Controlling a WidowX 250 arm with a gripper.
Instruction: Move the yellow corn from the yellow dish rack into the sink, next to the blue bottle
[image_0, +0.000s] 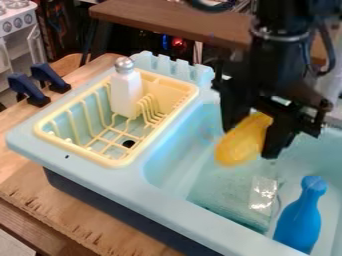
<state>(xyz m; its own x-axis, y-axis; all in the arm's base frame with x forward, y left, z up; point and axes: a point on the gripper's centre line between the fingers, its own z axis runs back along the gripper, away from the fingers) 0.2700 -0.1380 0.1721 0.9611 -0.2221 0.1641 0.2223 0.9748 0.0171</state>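
Clamping yellow toy (242, 141) right now, gripper (248, 137) over sink basin (175, 157), fingers pressed to both sides! Toy tilted, perhaps some kind of food, too blurred to name. Blue bottle (298, 220) down at five o'clock from gripper, inside basin. Over at ten o'clock, white shaker (125, 95) with silvery cap, upright in pale yellow dish rack (121, 162).

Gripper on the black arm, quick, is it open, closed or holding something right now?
Gripper: closed on a yellow object, held up over the light blue sink.
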